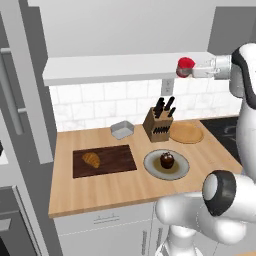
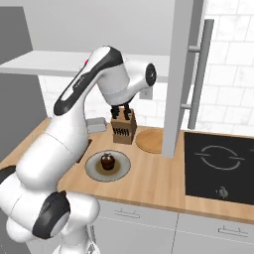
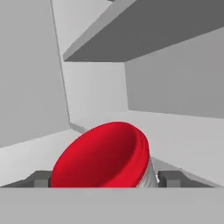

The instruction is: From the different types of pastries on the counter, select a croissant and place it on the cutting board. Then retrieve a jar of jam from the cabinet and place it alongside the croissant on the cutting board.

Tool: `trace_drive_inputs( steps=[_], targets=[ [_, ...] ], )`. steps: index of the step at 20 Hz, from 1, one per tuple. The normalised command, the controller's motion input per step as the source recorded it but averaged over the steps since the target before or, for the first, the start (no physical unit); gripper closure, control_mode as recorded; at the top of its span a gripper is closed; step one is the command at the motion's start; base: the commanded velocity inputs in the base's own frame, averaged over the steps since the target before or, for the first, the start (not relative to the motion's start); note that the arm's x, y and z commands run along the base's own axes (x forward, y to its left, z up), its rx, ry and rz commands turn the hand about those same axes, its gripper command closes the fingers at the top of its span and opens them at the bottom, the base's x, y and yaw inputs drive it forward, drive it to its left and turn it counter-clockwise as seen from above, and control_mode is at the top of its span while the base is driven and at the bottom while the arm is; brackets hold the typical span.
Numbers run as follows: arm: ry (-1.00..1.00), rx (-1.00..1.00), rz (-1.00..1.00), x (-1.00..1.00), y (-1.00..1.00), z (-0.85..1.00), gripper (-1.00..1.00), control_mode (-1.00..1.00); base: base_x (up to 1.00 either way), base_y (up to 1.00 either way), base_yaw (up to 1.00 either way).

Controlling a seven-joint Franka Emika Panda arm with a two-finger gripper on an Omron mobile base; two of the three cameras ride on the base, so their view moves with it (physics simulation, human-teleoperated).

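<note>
Red and squat, the jar of jam [image 1: 185, 64] sits pinched in the robot's hand [image 1: 189, 70] at the right end of the wide white wall cabinet [image 1: 115, 69], level with its ledge and high above the light tan wood-grain table [image 1: 130, 185]. In the hand view the jar [image 3: 103, 156] lies tilted between the two dark fingertips [image 3: 40, 179], its smooth red lid facing the camera and a pale band showing at its right edge; the fingers press on its sides. Behind it stand the grey inner walls of the cabinet [image 3: 175, 83].

Below, a knife block of light wood with black handles [image 1: 158, 124] stands almost under the hand, with a small grey tray [image 1: 122, 129] to its left and a round light-tan disc [image 1: 186, 133] to its right. Nearer lies the dark brown rectangular cutting board [image 1: 107, 161], carrying the small golden-brown ridged croissant [image 1: 91, 159] on its left half. Just right of the board, a grey round plate [image 1: 150, 165] holds the dark chocolate-brown cupcake [image 1: 167, 160].

The right base view adds a black cooktop [image 2: 221, 168] on the table's right and a tall grey unit with a bar handle [image 2: 181, 74]; there the arm covers the hand and the board.
</note>
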Motion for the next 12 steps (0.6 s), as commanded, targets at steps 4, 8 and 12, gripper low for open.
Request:
trace_drive_inputs(
  steps=[4,8,12],
  targets=[
    [-0.18,0.06,-0.07,-1.0,-0.04,-0.8,1.0,-1.0,0.0,0.0,0.0],
    [-0.08,0.04,-0.05,-1.0,-0.14,-0.78,1.0,-1.0,0.0,0.0,0.0],
    [0.05,0.0,-0.03,-0.29,-0.04,-0.74,1.0,-1.0,0.0,0.0,0.0]
  ],
)
